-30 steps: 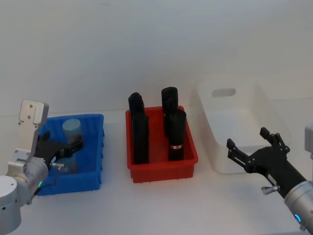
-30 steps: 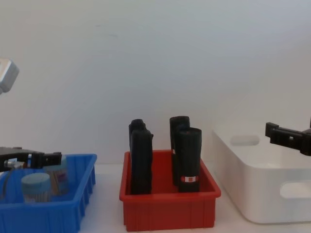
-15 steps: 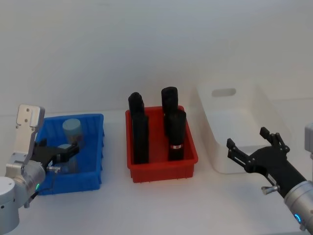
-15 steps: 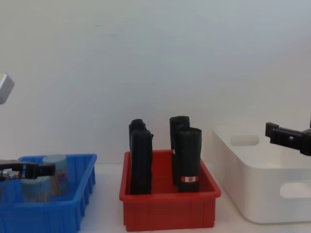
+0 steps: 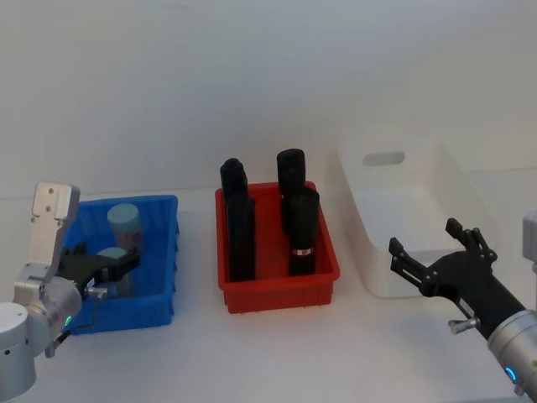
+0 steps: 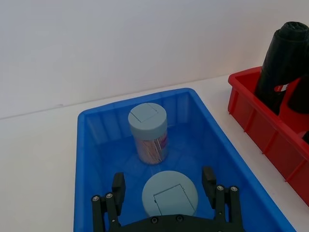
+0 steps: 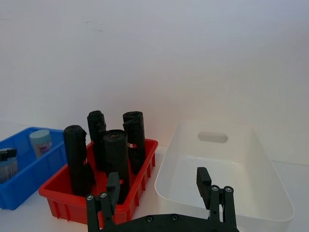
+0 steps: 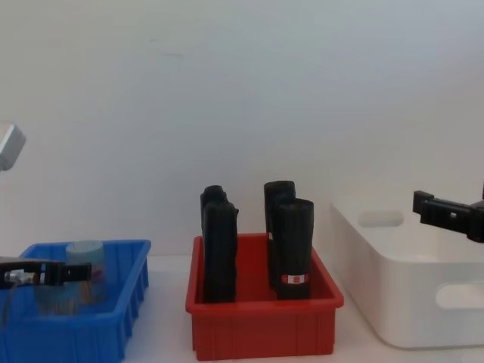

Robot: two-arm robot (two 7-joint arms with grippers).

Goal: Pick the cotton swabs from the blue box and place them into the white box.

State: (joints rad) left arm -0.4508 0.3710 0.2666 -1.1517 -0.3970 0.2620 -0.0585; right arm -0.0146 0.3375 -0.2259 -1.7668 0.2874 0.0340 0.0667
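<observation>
Left tool (image 6: 163, 177) astride cotton swabs (image 6: 170, 197)

left end effector (image 5: 112, 270) in blue box (image 5: 159, 204), astride near cotton swabs (image 5: 111, 254) | right end effector (image 5: 424, 238) splayed beside white box (image 5: 394, 195)

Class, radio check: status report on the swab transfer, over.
Left gripper open, astride near swab jar in blue box; second jar behind. Right gripper open, idle by white box. Red bin between boxes.
</observation>
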